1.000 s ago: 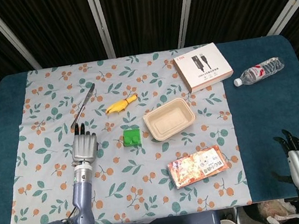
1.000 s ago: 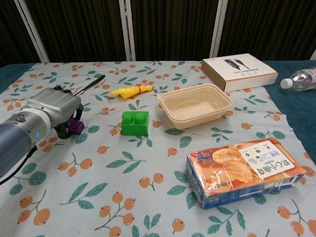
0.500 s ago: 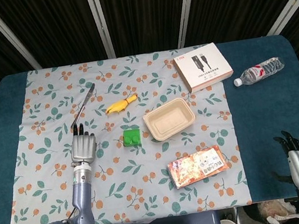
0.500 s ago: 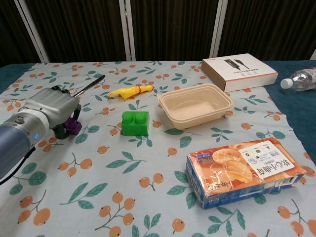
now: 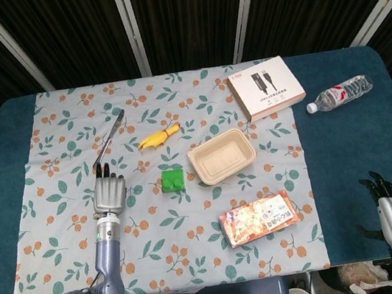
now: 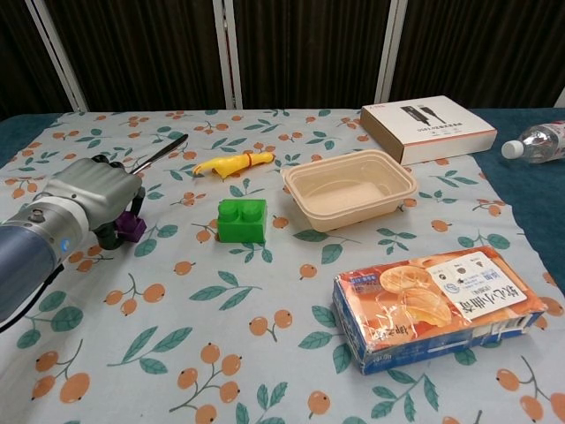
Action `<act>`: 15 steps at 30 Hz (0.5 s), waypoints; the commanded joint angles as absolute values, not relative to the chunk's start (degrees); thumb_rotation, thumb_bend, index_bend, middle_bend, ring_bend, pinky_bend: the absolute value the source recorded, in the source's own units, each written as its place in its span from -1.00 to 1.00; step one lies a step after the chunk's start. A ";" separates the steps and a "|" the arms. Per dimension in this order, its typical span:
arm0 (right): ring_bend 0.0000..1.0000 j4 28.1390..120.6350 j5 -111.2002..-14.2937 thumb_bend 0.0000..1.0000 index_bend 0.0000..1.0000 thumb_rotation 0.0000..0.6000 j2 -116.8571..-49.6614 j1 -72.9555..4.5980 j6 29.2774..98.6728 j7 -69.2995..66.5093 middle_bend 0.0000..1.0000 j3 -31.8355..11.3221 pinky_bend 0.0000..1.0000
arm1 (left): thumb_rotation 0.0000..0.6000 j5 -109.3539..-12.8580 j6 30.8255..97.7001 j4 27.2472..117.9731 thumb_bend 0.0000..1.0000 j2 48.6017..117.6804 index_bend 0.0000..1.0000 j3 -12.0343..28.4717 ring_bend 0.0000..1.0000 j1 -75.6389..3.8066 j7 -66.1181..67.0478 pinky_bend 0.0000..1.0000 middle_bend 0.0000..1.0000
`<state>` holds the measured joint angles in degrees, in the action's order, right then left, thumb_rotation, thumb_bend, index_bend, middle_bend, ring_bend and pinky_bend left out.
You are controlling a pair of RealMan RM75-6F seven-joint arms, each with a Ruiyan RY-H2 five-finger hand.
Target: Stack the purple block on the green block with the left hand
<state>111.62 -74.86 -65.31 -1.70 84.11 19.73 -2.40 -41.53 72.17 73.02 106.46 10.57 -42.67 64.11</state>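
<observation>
Since its fingers curl down around the small purple plastic block (image 6: 131,226) low over the tabletop's floral cloth (image 6: 265,327), the left hand (image 6: 93,201) seems to grip it for lifting onto the studded green block (image 6: 242,221) nearby.

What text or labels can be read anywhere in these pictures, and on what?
White box: a cable picture and small red and dark print, too small to read.
Snack packet: Chinese characters on its front, too blurred to quote.
Water bottle: label unreadable.
Nothing else carries text.
</observation>
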 commanded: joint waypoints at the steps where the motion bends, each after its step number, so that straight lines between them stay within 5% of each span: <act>1: -0.63 111.64 -74.96 -0.70 -0.58 1.00 -65.30 -1.68 84.14 19.69 -0.76 -2.37 -1.00 | 1.00 -41.56 72.35 73.33 -0.23 106.38 0.15 10.68 -0.83 -42.65 64.27 -0.95 -0.24; 15: -0.63 111.47 -74.66 -0.70 -0.58 1.00 -65.33 -1.72 83.89 19.57 -0.76 -2.41 -1.00 | 1.00 -42.43 73.36 74.99 -0.23 105.63 0.21 11.11 -0.77 -42.52 64.40 -0.88 -0.17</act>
<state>111.47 -74.66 -65.32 -1.71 83.89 19.57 -2.40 -42.24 73.09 74.67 105.86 10.98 -42.53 64.39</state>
